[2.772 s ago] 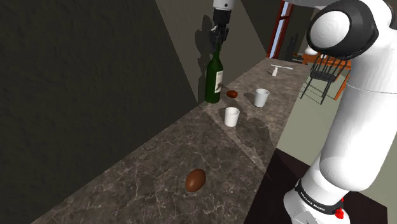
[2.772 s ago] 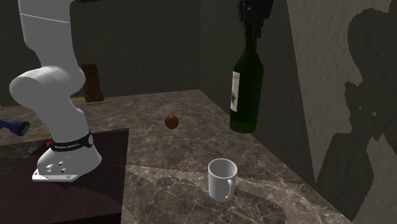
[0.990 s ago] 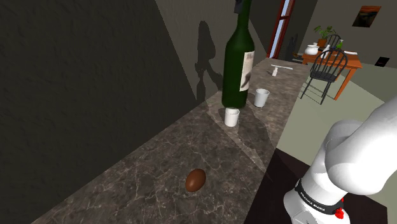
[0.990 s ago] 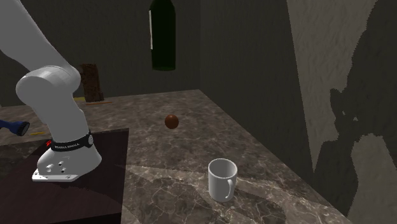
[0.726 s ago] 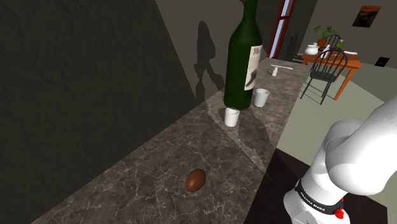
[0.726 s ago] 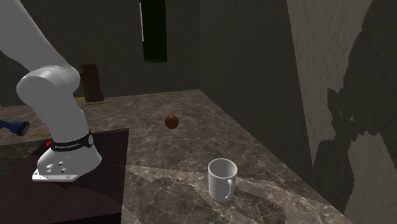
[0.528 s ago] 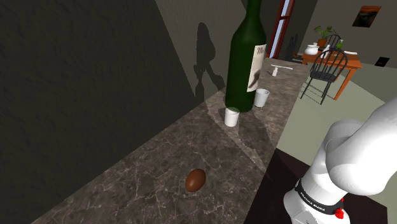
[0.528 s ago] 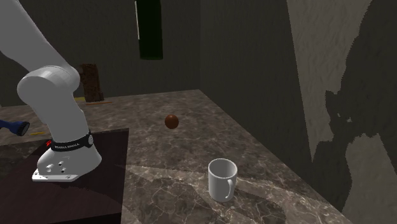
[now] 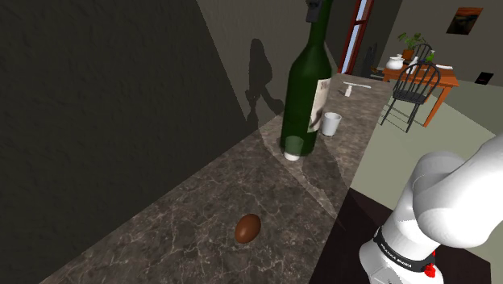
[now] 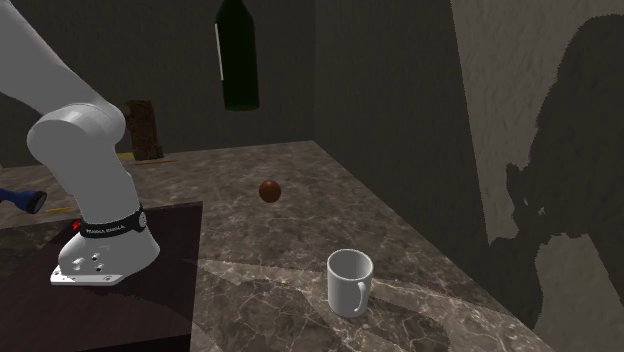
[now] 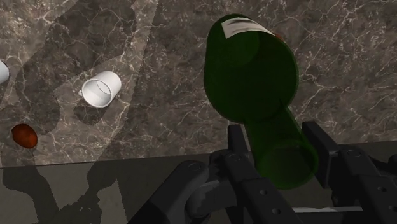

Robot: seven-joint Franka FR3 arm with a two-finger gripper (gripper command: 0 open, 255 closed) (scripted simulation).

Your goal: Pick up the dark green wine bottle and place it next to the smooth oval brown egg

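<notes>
**Table** (image 9: 189, 211): a long top of dark, stone-patterned material with pale veining, set along a wall. A brown egg (image 9: 248, 228) lies on its side on the near stretch, alone. Farther along stand two white cups: the far cup (image 9: 331, 123) is upright in the open, while the near cup (image 9: 291, 156) is largely hidden. A flat white object (image 9: 351, 87) lies at the far end. In the wrist view, an upright white cup stands near a small reddish-brown object (image 11: 24, 135), not touching it. In the second exterior view, one cup shows a handle.
</notes>
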